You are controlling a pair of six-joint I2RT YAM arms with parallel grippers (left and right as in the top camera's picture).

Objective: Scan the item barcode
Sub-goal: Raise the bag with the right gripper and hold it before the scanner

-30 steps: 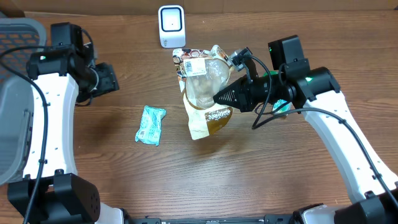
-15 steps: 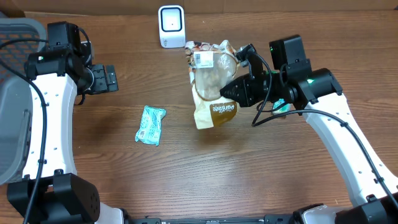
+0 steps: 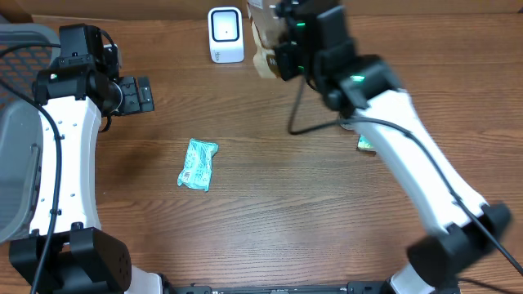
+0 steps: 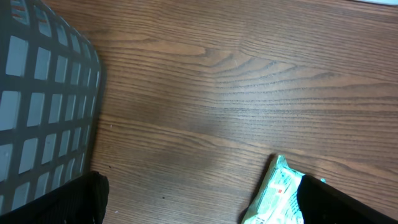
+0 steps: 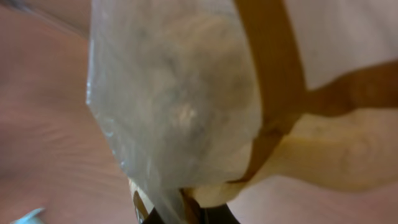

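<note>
Bag: hung just right of the scanner, pinched tight in the closed right gripper, left gripper wide open and empty well left of the scanner; looked mid-scan, next needed its barcode turned toward the scanner.

Overhead looks straight down over my desk. Left wrist view looks down from nearer, sharing the teal packet. Right wrist view hugs the bag.

teal packet: lying flat on the wooden counter
grey mesh basket: well left of the teal packet
</note>
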